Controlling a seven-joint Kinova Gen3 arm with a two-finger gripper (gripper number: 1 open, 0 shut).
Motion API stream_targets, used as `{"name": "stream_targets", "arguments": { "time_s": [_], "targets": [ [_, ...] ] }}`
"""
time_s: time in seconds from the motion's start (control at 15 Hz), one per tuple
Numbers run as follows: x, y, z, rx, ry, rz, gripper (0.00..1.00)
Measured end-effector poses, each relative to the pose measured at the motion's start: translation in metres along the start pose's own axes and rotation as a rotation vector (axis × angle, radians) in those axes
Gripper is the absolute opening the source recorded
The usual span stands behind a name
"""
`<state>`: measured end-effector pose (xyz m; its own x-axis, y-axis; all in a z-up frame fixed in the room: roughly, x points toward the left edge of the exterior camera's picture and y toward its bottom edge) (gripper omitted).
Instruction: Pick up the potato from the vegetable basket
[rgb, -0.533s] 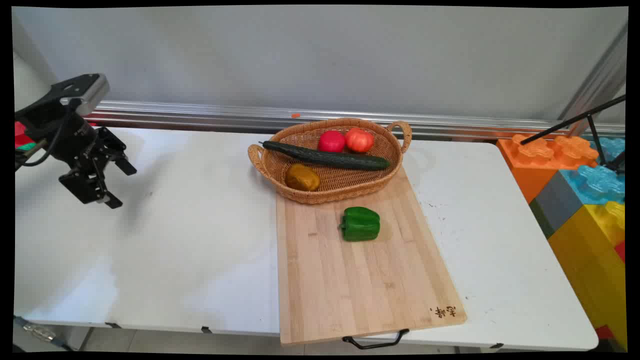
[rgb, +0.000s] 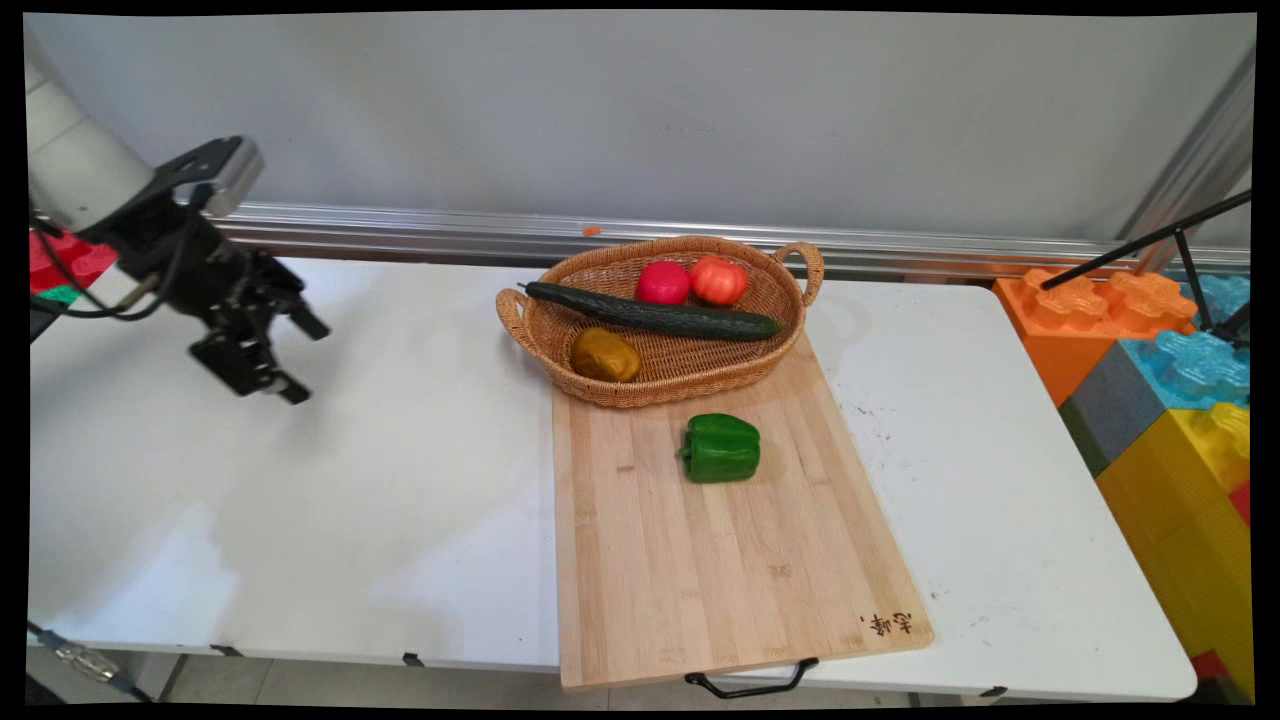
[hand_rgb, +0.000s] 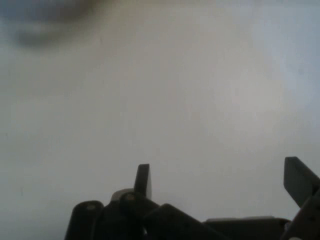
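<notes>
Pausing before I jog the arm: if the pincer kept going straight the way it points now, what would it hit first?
Probably bare white table. The open pincer tilts down and right, and its hand view shows only plain tabletop ahead. The cutting board and basket lie farther right, though depth is uncertain.

Main view: fixed camera above the table's (rgb: 300, 520) near edge, looking down and across to the wall (rgb: 640, 110) behind the far edge, most of the tabletop in frame. Hand view: rides the hand, looks along the gripper (hand_rgb: 220, 180) close onto bare white tabletop (hand_rgb: 165, 100). Shared: the tabletop's left part under the gripper (rgb: 300, 358).
</notes>
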<state>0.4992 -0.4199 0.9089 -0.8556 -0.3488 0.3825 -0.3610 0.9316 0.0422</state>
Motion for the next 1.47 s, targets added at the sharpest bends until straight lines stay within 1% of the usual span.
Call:
{"name": "stream_targets", "arguments": {
  "time_s": [0.13, 0.27, 0.4, 0.53, 0.67, 0.73, 0.87, 1.0, 1.13, 1.27, 1.47],
  "targets": [
    [0.013, -0.002, 0.006, 0.008, 0.034, 0.007, 1.0],
    [0.036, -0.005, 0.015, 0.029, 0.08, 0.026, 1.0],
    [0.054, -0.008, 0.021, 0.047, 0.111, 0.045, 1.0],
    [0.082, -0.011, 0.031, 0.08, 0.152, 0.082, 1.0],
    [0.109, -0.016, 0.039, 0.118, 0.181, 0.13, 1.0],
    [0.117, -0.017, 0.041, 0.13, 0.187, 0.148, 1.0],
    [0.142, -0.023, 0.05, 0.167, 0.198, 0.209, 1.0],
    [0.163, -0.027, 0.058, 0.193, 0.201, 0.267, 1.0],
    [0.183, -0.03, 0.069, 0.209, 0.19, 0.324, 1.0],
    [0.201, -0.034, 0.082, 0.215, 0.154, 0.387, 1.0],
    [0.214, -0.04, 0.097, 0.214, 0.104, 0.451, 1.0]
  ]
}}
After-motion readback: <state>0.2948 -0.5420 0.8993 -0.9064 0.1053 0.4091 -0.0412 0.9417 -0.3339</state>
